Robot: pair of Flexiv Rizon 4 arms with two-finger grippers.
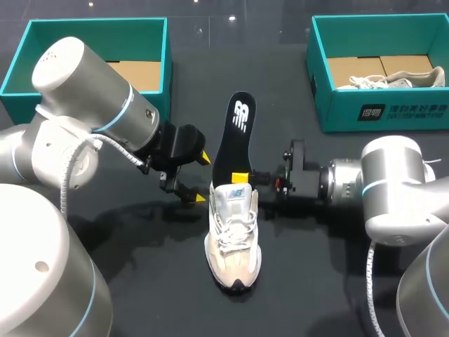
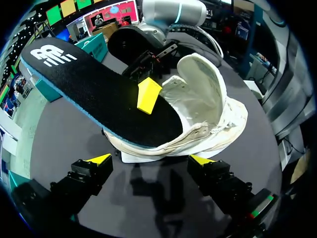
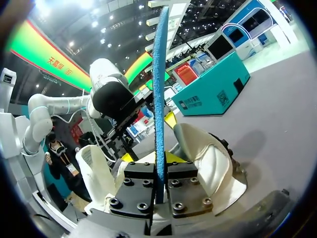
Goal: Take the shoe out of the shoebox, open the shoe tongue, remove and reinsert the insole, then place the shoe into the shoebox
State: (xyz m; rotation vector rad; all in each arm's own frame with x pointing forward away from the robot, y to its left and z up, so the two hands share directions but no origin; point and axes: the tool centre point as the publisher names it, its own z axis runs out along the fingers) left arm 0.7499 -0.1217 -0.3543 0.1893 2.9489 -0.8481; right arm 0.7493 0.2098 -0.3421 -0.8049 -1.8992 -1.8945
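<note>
The two teal shoeboxes are the biggest things here, one at the upper left (image 1: 167, 67) showing a bare cardboard floor, one at the upper right (image 1: 330, 105) with another pale shoe lying in it. Both look like light, stiff card that would slide if I pushed them. The shoe (image 1: 235, 242) stands on the dark table in the lower middle of the head view, toe toward the bottom edge. It is a cream and beige trainer with white laces and a pale sole. I judge it light, with a soft upper that gives under pressure and a firmer heel and sole, so the heel collar or the sides of the sole are the places to take it. The insole (image 1: 235, 133) is black on top with a white logo and a blue foam edge. Its front end sits inside the shoe and the rest rises out of the opening toward the top middle. It looks thin, springy and easily bent, best pinched flat across its faces close to the shoe. The tongue (image 1: 236, 196), white with a small blue mark, looks limp. My right gripper (image 1: 242, 175) pinches the insole between both fingers, just above the tongue. My left gripper (image 1: 202, 178) hangs spread wide just beside the shoe's left side, holding nothing.
</note>
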